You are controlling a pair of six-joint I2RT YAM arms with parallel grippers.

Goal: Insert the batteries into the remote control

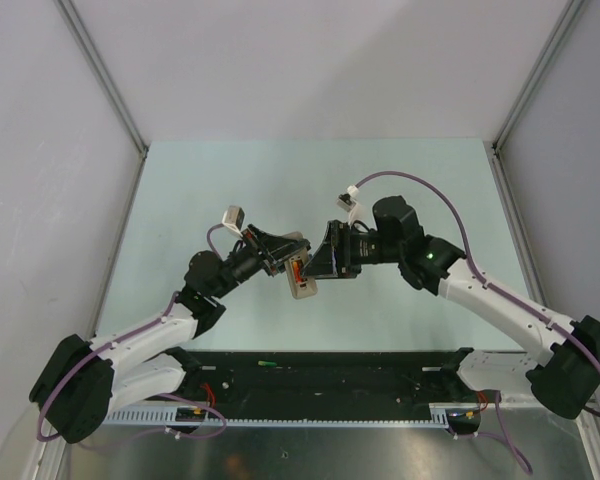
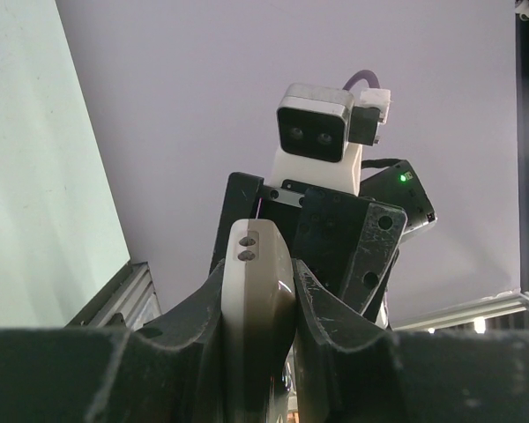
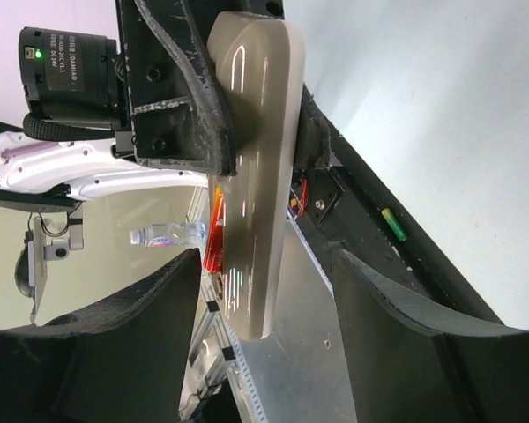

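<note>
My left gripper (image 1: pixel 280 255) is shut on the remote control (image 1: pixel 301 272) and holds the pale handset in the air over the middle of the table. In the left wrist view the remote control (image 2: pixel 257 291) is squeezed edge-on between both fingers of the left gripper (image 2: pixel 260 269). A red battery (image 3: pixel 215 231) shows against the remote control (image 3: pixel 257 159) on one side. My right gripper (image 3: pixel 266 264) straddles the remote's free end, open, with a gap on each side. In the top view the right gripper (image 1: pixel 322 262) faces the left one. A green battery (image 3: pixel 393 225) lies on the black base strip.
The green battery (image 1: pixel 266 363) rests on the black strip (image 1: pixel 330 380) between the arm bases at the table's near edge. A clear water bottle (image 3: pixel 167 233) lies beyond the table, below. Grey walls enclose the pale green tabletop (image 1: pixel 230 180).
</note>
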